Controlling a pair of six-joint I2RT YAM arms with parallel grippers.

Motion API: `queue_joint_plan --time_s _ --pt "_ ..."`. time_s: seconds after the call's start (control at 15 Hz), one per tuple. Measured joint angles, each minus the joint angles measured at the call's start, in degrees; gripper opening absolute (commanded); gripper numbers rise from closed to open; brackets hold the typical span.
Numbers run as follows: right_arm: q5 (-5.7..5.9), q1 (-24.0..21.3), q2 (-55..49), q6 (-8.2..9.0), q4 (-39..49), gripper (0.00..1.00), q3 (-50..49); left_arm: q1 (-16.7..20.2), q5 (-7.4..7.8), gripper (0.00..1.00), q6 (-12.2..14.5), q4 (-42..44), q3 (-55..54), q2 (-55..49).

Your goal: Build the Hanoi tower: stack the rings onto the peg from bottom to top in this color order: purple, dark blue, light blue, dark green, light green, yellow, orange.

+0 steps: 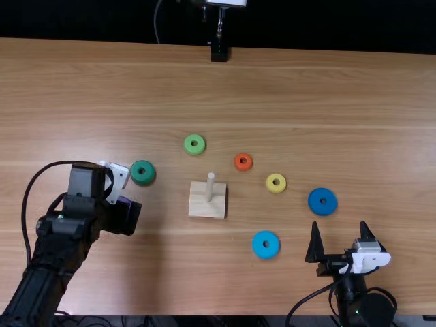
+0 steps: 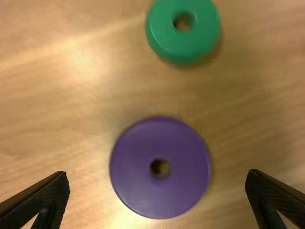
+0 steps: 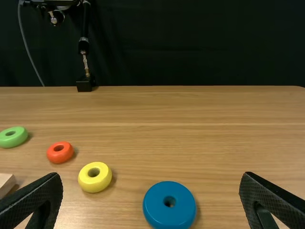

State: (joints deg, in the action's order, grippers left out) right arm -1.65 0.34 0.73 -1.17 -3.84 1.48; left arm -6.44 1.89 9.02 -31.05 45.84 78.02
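Observation:
My left gripper is over the mostly covered purple ring. In the left wrist view, the open left gripper has the purple ring lying between its spread fingers. The dark green ring lies beside it. At the lower right, my right gripper stands open and holds nothing; in its wrist view the right gripper faces the dark blue ring. The bare peg rises from its wooden base. Light green, orange, yellow and light blue rings lie flat around it.
A black stand is at the table's far edge. Cables run beside both arms at the near edge. The wooden tabletop extends beyond the rings on the right.

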Motion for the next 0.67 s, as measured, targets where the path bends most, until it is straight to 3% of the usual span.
queue_joint_plan --time_s 0.67 --pt "-0.02 -0.02 0.00 -0.02 -0.02 1.00 0.00 -2.58 -0.48 1.00 1.25 -3.91 5.97 11.13"
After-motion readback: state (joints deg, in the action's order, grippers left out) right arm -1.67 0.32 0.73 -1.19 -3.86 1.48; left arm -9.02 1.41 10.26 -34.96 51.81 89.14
